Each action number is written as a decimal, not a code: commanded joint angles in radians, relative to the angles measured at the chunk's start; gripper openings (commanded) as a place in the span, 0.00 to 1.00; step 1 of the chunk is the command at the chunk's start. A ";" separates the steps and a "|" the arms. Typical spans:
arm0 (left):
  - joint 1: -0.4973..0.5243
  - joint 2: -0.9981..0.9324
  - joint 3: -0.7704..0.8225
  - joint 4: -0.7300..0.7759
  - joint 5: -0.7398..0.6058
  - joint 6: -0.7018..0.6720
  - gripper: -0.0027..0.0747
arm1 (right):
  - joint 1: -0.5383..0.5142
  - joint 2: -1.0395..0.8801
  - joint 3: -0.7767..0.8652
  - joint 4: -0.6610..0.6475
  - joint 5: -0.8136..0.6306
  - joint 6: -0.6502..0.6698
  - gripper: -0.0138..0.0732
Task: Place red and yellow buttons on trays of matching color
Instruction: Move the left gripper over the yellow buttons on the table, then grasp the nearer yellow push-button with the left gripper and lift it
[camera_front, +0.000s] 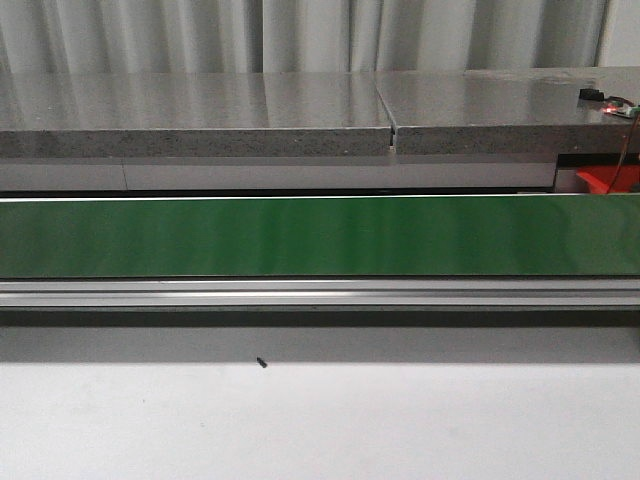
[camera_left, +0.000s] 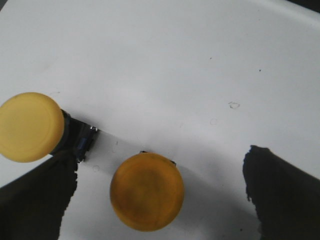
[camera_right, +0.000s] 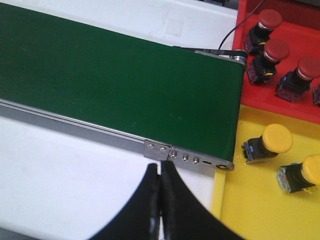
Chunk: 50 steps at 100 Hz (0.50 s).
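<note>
Between my spread left fingers (camera_left: 160, 200) stands 1 yellow button (camera_left: 147, 191); I should center before clenching; right fingers (camera_right: 160, 195) clenched empty.

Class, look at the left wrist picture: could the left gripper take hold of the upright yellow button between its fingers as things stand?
Probably yes. The upright yellow button sits between the open left gripper's fingers, nothing covering it; the tipped yellow button lies near one finger.

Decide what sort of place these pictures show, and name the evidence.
Probably a lab or workshop test bench for a sorting line, not a real factory. A green conveyor belt runs across a white table, ending at a red tray and a yellow tray holding colour-matched push buttons.
</note>
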 joint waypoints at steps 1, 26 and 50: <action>0.001 -0.043 -0.038 0.000 -0.064 -0.001 0.86 | 0.000 -0.004 -0.025 0.003 -0.061 0.000 0.03; -0.001 -0.019 -0.040 0.000 -0.072 -0.001 0.86 | 0.000 -0.004 -0.025 0.003 -0.061 0.000 0.03; -0.001 0.005 -0.041 0.000 -0.064 -0.001 0.86 | 0.000 -0.004 -0.025 0.003 -0.060 0.000 0.03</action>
